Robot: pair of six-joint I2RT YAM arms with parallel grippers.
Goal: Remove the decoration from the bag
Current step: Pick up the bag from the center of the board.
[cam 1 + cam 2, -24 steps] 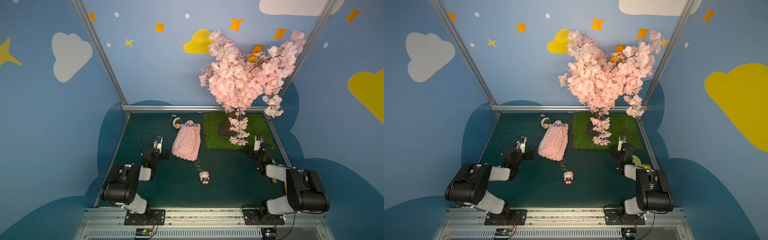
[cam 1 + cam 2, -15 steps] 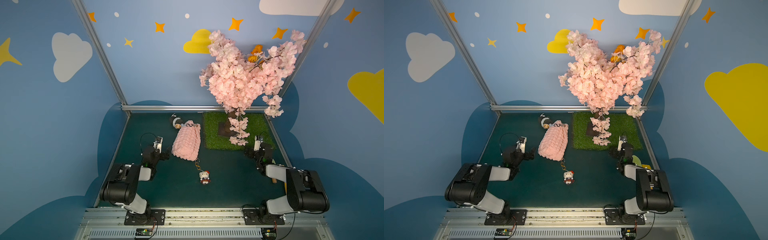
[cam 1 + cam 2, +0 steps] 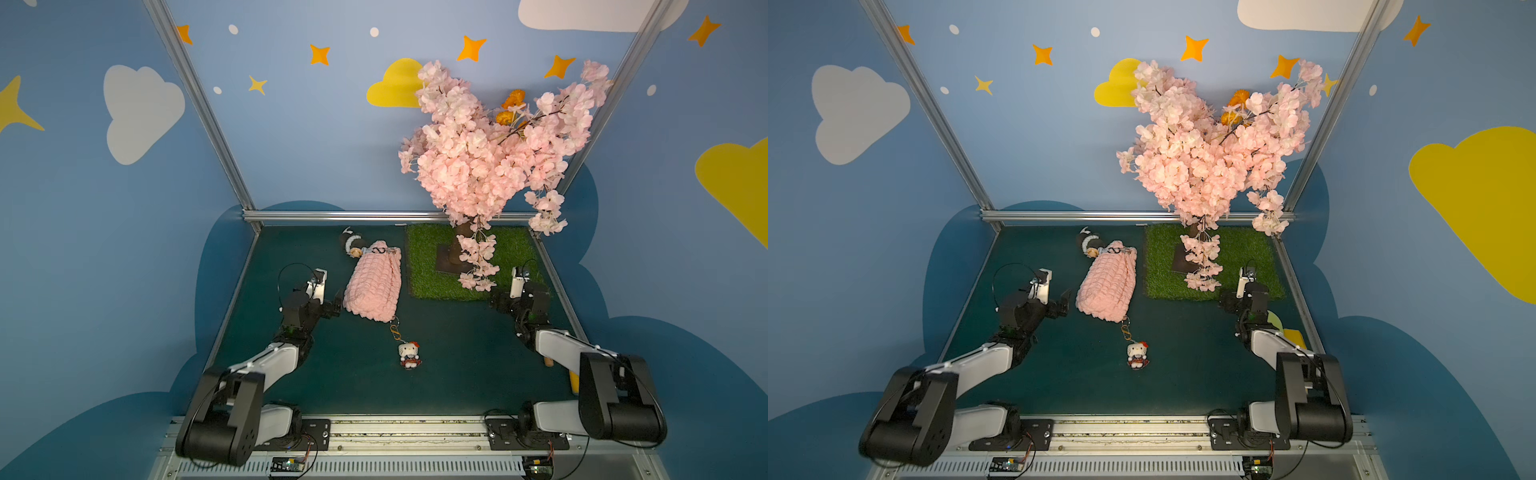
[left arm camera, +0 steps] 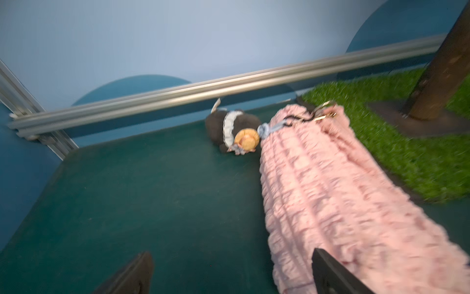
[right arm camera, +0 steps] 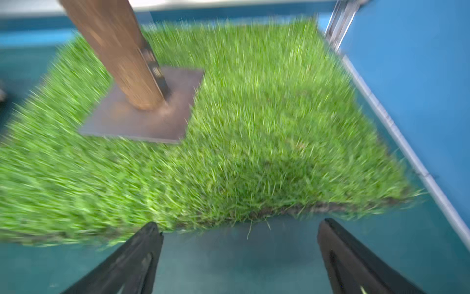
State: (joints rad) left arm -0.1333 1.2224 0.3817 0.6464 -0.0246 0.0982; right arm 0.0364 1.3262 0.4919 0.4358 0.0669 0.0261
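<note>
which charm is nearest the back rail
The dark plush with the straw hat, at the bag's far end; the white cat plush lies off the near end, on a gold chain.

You are looking into a staged robot-lab booth.
Your blue walls (image 3: pixel 83 270) carry painted clouds (image 3: pixel 141 112) and stars (image 3: pixel 320 54), an aluminium frame (image 3: pixel 374 216) edges them, and a fake tree (image 3: pixel 478 166) stands on turf (image 3: pixel 428 274).

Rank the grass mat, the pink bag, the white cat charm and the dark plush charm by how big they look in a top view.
1. grass mat
2. pink bag
3. white cat charm and dark plush charm: these look about alike. The dark one lies farther from the camera, so I leave them unranked.
</note>
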